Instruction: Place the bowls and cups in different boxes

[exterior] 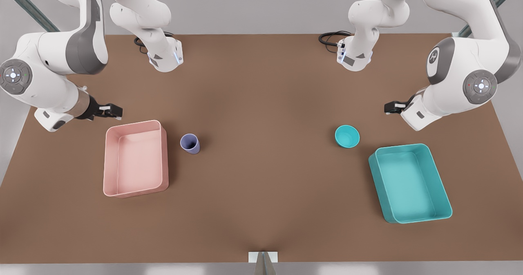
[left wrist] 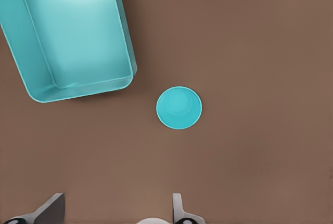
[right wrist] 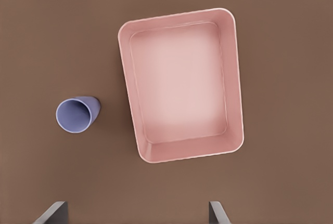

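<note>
The teal bowl [exterior: 347, 136] [left wrist: 179, 107] sits upright on the table, just beside a corner of the teal box [exterior: 410, 183] [left wrist: 73, 31]. My left gripper [exterior: 390, 107] [left wrist: 115, 211] hovers open above the table at the front view's right, apart from the bowl. The lavender cup [exterior: 190, 143] [right wrist: 77, 114] stands upright next to the pale pink box [exterior: 135, 158] [right wrist: 182, 83]. At the front view's left, my right gripper [exterior: 114, 110] [right wrist: 135, 213] hangs open beyond the pink box's far corner, holding nothing. Both boxes are empty.
The brown table [exterior: 261, 103] has a wide bare stretch between cup and bowl. The arm bases [exterior: 165, 56] [exterior: 354, 56] stand at the far edge with cables. A small white mount [exterior: 262, 257] sits at the near edge.
</note>
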Action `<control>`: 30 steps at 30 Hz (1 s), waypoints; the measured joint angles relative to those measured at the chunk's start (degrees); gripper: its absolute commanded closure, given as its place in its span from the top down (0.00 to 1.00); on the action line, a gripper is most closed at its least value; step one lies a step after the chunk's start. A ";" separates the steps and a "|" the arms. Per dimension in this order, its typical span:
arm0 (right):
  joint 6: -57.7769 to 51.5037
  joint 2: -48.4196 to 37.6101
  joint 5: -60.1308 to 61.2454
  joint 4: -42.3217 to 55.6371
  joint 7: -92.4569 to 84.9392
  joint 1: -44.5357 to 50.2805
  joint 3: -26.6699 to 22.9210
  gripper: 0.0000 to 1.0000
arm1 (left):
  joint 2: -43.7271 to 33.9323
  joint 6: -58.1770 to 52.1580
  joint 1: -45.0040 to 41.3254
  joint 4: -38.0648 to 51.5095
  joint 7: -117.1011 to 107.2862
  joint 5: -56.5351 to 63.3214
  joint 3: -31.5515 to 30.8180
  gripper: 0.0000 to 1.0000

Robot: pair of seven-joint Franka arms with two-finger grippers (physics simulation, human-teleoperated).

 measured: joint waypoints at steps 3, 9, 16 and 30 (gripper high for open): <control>0.68 1.57 0.63 0.02 0.04 -0.07 0.18 1.00 | 0.03 0.66 0.05 -1.82 -0.18 -0.41 0.08 1.00; 7.00 13.47 1.74 -0.62 0.80 8.24 0.58 1.00 | 1.66 17.72 -0.66 -25.03 -0.45 -8.54 1.44 1.00; 20.99 9.02 1.55 -18.34 3.98 12.91 0.63 0.99 | 2.22 41.35 -0.34 -39.48 -1.20 -21.94 4.62 1.00; 36.32 15.61 2.36 -24.92 10.76 13.33 0.67 1.00 | 6.85 58.30 -0.36 -47.91 -0.51 -24.73 4.80 1.00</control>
